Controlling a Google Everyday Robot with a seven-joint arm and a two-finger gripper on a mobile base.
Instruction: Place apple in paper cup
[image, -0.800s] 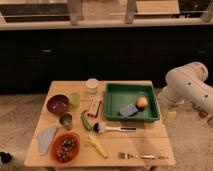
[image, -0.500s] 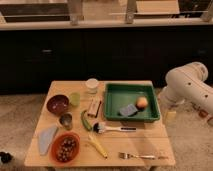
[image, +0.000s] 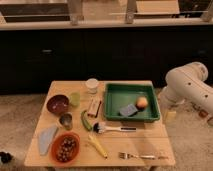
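Observation:
The apple (image: 142, 102), orange-yellow with a reddish blush, lies in the right part of the green tray (image: 116, 92), next to a blue-grey sponge (image: 128, 110). The white paper cup (image: 92, 85) stands upright at the table's back edge, just left of the tray. My white arm (image: 189, 86) is to the right of the table. The gripper (image: 170, 114) hangs well above table height beside the table's right edge, apart from the tray and the apple.
Left of the tray are a light-green cup (image: 75, 99), a maroon bowl (image: 57, 104), a metal cup (image: 65, 120), a snack bar (image: 93, 106) and a green vegetable (image: 85, 120). Nearer the front are a dish brush (image: 112, 128), a banana (image: 98, 145), a fork (image: 137, 156), an orange bowl of nuts (image: 65, 147) and a cloth (image: 47, 138).

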